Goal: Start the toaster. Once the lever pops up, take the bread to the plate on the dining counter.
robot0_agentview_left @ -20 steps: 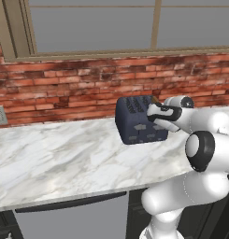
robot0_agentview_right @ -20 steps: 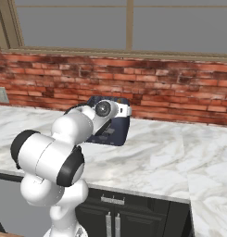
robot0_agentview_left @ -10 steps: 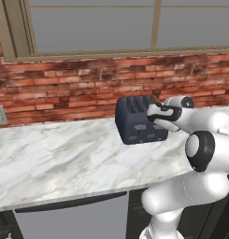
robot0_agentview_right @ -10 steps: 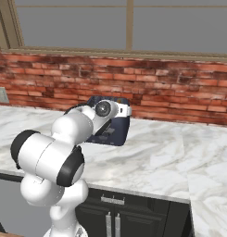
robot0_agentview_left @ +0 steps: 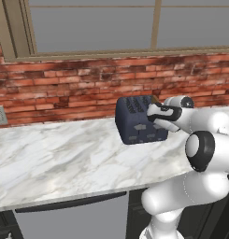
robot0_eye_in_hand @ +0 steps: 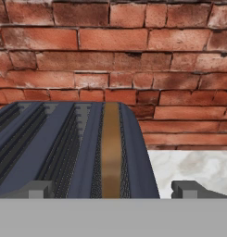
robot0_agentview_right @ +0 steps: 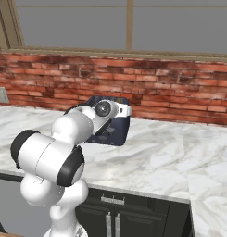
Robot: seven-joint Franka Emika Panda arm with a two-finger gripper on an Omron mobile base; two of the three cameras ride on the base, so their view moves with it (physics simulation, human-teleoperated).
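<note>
sitting near the brick wall [robot0_agentview_left: 64, 88] on the marbled counter [robot0_agentview_left: 64, 158]: toaster [robot0_agentview_left: 137, 122], boxy, rigid, probably heavy enough not to slide under a lever push. hovering just above its top at the right end: gripper [robot0_eye_in_hand: 112, 190], jaws standing wide apart, gripping nothing. showing edge-up in the rightmost slot: bread [robot0_eye_in_hand: 110, 148], thin, light, likely crumbly. judging best hold across its flat faces, gently.

Toaster [robot0_agentview_left: 137, 121] dark navy-grey; bread [robot0_eye_in_hand: 111, 152] golden-brown; bench [robot0_agentview_left: 64, 158] white-and-grey marbled; wall [robot0_agentview_left: 64, 88] red brick.
</note>
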